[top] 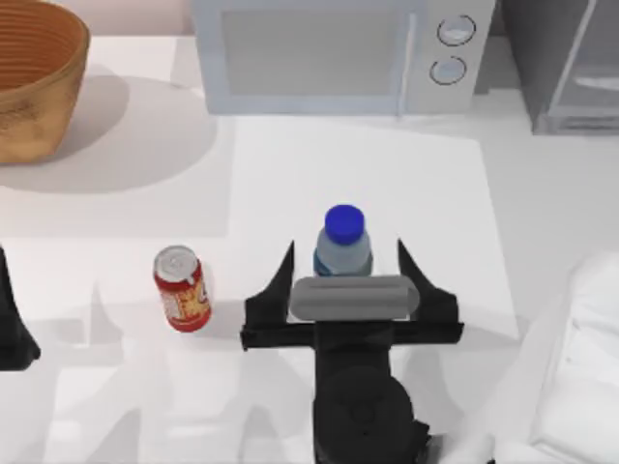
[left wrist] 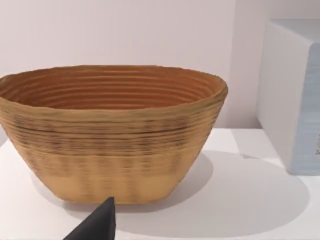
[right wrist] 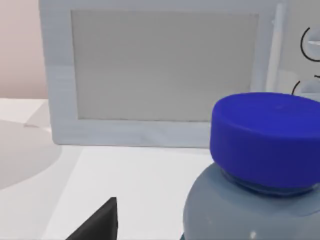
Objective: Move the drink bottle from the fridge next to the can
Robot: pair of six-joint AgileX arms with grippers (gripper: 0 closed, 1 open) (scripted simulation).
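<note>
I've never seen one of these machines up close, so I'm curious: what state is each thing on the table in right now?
Bottle: upright on the table, capped, between the fingers of the right end effector, untouched.
Can: upright, standing free, left of the bottle with a gap between.
Right end effector: open wide.
Left arm: parked at the left edge.
Basket: upright.
Microwave: door shut.
Fridge: partly in view; door state unclear.

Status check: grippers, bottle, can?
Right gripper open, fingers straddling the drink bottle, no grip. Left arm parked at table's left edge. Bottle upright, right of the can, gap between. Nothing between them.
</note>
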